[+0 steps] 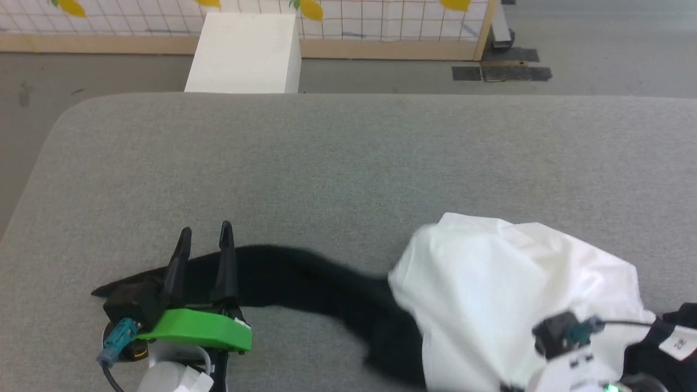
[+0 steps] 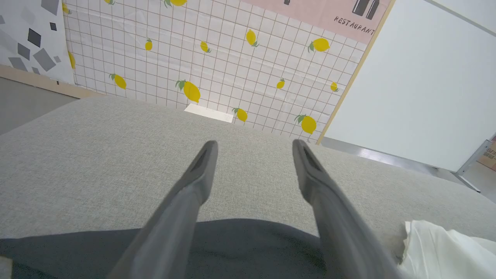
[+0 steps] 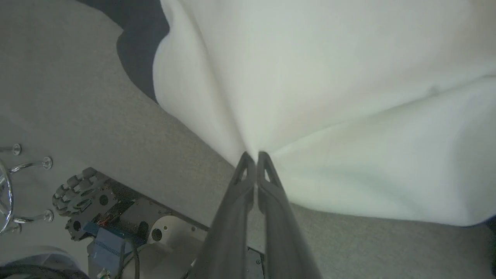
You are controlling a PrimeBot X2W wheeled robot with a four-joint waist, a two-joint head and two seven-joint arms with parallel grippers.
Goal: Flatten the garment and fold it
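Note:
The garment lies bunched on the grey cushion, its white body at the lower right and a black sleeve stretched out to the left. My left gripper hovers open over the sleeve's end; in the left wrist view its fingers stand wide apart above the dark cloth. My right gripper is shut on a pinch of the white cloth, which pulls into folds at the fingertips. In the head view the right wrist sits on the white body, with its fingers hidden.
The grey cushion stretches wide behind the garment. A white box stands beyond its far edge, before a lemon-patterned panel. The robot's wheeled base shows below the cushion's near edge.

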